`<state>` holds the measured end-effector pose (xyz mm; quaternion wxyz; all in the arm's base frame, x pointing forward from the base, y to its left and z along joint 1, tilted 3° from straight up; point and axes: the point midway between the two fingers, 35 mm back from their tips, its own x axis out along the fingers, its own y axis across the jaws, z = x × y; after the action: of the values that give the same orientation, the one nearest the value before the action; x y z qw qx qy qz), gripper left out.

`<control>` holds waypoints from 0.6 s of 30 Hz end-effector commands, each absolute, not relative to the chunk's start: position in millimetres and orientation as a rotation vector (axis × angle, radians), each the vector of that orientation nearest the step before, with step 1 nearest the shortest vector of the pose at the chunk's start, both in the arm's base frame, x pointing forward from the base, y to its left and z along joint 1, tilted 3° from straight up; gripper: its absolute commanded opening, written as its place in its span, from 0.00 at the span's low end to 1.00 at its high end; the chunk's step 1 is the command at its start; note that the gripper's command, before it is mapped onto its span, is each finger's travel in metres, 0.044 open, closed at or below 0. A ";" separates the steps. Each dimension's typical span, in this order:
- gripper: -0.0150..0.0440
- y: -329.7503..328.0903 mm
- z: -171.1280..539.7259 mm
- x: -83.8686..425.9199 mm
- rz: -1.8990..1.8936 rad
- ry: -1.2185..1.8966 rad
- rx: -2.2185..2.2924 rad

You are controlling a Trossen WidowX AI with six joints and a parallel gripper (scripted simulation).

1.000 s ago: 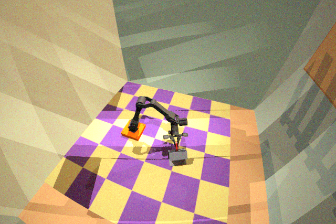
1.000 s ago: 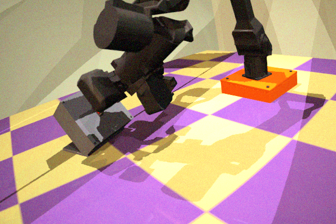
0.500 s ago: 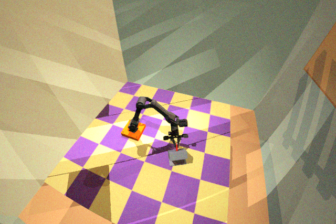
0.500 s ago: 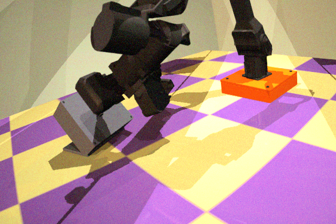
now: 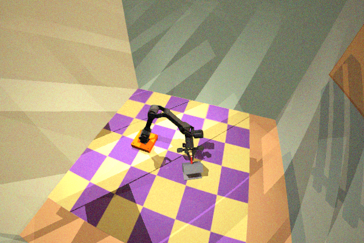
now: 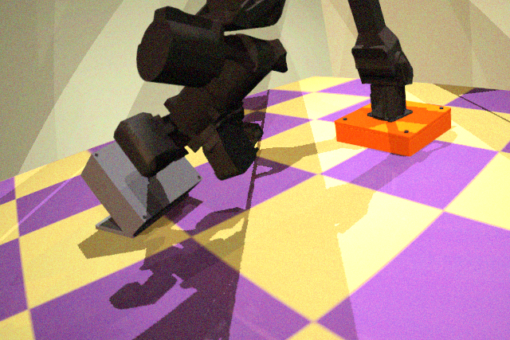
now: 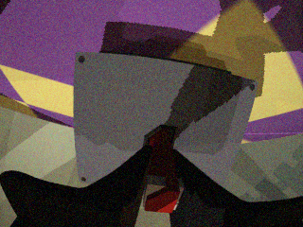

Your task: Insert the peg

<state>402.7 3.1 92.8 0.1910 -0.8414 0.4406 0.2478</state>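
The grey sloped panel (image 5: 192,167) (image 6: 172,171) (image 7: 118,104) stands in front of the arm. My gripper (image 5: 191,155) (image 7: 158,153) is shut on the red peg (image 5: 191,160) (image 7: 162,166), close above the panel's face. The peg is flat-sided and tilted, roughly square to the face. In the wrist view its bottom end is at the dark-rimmed hole (image 7: 163,127), with part of the rim showing past it. How deep the end sits cannot be told. In the exterior view the gripper's finger housing and shadow hide the peg and the hole.
The arm's orange base (image 5: 144,141) (image 6: 372,138) stands behind the panel on the purple and yellow checkered table (image 5: 160,196) (image 6: 445,254). A thin foot plate (image 6: 108,225) shows under the panel. Shadows of the arm and gripper fall across the table and the panel's face.
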 end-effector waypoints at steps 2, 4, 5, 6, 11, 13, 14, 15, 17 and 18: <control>0.25 3.1 92.9 402.7 0.696 1.237 -2.363; 0.25 3.1 92.9 402.7 0.696 1.237 -2.363; 0.25 3.1 92.9 402.7 0.696 1.237 -2.363; 0.30 3.1 92.9 402.7 0.696 1.237 -2.363; 0.52 3.1 92.9 402.7 0.696 1.237 -2.363; 0.61 3.1 92.9 402.7 0.696 1.237 -2.363; 0.65 3.1 92.9 402.7 0.696 1.237 -2.363; 0.70 3.1 92.9 402.7 0.696 1.237 -2.363; 0.79 3.1 92.9 402.7 0.696 1.237 -2.363; 0.83 3.3 93.1 402.6 0.696 1.237 -2.363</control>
<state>402.6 3.0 92.8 0.1909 -0.8413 0.4408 0.2478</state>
